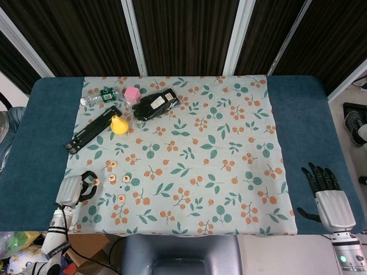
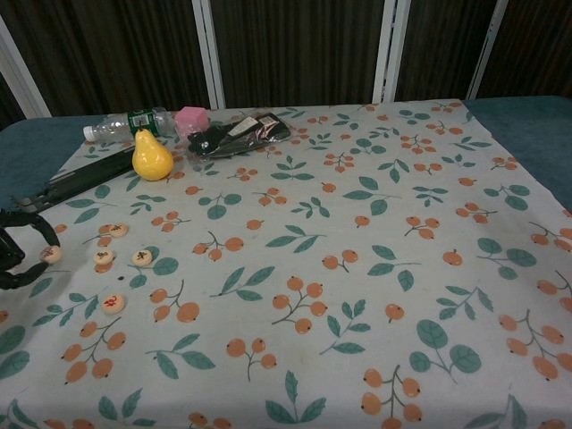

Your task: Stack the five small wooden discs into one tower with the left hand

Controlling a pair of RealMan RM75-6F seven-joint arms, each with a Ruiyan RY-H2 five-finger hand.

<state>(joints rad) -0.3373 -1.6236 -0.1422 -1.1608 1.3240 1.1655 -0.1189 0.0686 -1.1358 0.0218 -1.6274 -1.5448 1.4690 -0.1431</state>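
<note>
A: Head view first. What is the left robot hand [image 1: 77, 188] doing?

B: It sits at the left edge of the patterned cloth [image 1: 189, 154] on the blue desk [image 1: 40, 149], its dark fingers curled round one small wooden disc [image 1: 96, 181], which it pinches at the tips.

A: And the other discs?

B: Four lie loose on the cloth just right of that hand: one [image 1: 113, 164] furthest back, one [image 1: 112, 178] and one [image 1: 127, 179] side by side in front of it, and one [image 1: 121, 198] nearest the front edge. None rests on another (so no tower here).

A: The right robot hand [image 1: 327, 197]?

B: Above the bare desk past the right edge of the cloth, well apart from the discs, fingers spread and holding nothing.

A: What else is back there?

B: A yellow pear [image 1: 118, 125], a black stand [image 1: 92, 129] beside it, a clear bottle [image 1: 98, 96], a pink cube [image 1: 132, 94] and a black pouch [image 1: 155, 104].

A: Now the chest view.

B: Only the left robot hand's fingers [image 2: 12, 255] show, at the left border, holding the held disc [image 2: 51, 255] above the cloth. The loose ones lie to its right: [image 2: 118, 230], [image 2: 104, 256], [image 2: 141, 257] and, closest to the camera, a disc with a red mark [image 2: 113, 303]. The pear [image 2: 151, 156], bottle [image 2: 125, 124], cube [image 2: 190, 120] and pouch [image 2: 237, 134] line the far side. The right robot hand is out of this frame.
</note>
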